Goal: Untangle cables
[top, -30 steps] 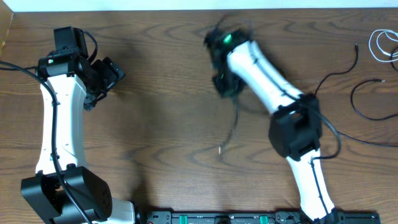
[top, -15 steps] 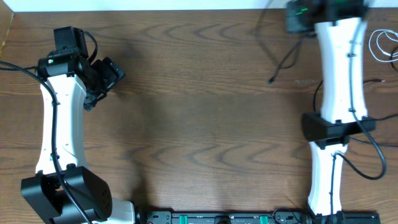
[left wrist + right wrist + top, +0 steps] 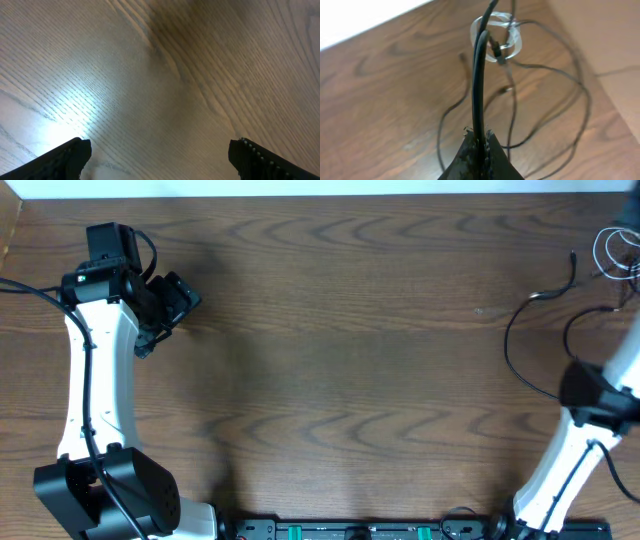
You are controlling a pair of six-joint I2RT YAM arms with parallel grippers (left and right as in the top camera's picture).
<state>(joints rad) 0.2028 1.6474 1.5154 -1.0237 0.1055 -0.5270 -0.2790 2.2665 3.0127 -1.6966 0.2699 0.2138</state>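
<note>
My right gripper [image 3: 480, 146] is shut on a black cable [image 3: 479, 90] that rises straight from the jaws in the right wrist view. Beyond it a coiled white cable [image 3: 516, 44] lies on the wood, with thin black cables [image 3: 580, 120] looping around it. In the overhead view the white cable [image 3: 604, 242] and black cables [image 3: 508, 345] lie at the far right. The right arm [image 3: 590, 395] reaches past that edge, so its gripper is hidden there. My left gripper [image 3: 170, 305] is open and empty over bare wood [image 3: 160, 160] at the far left.
The table's far edge with a white strip [image 3: 365, 22] runs behind the cables. A tan surface [image 3: 605, 45] borders the table on the right. A black rail [image 3: 380, 530] lies along the front edge.
My right arm has swung from the table's upper middle to the far right edge, carrying the black cable with it. The left arm has not moved.
</note>
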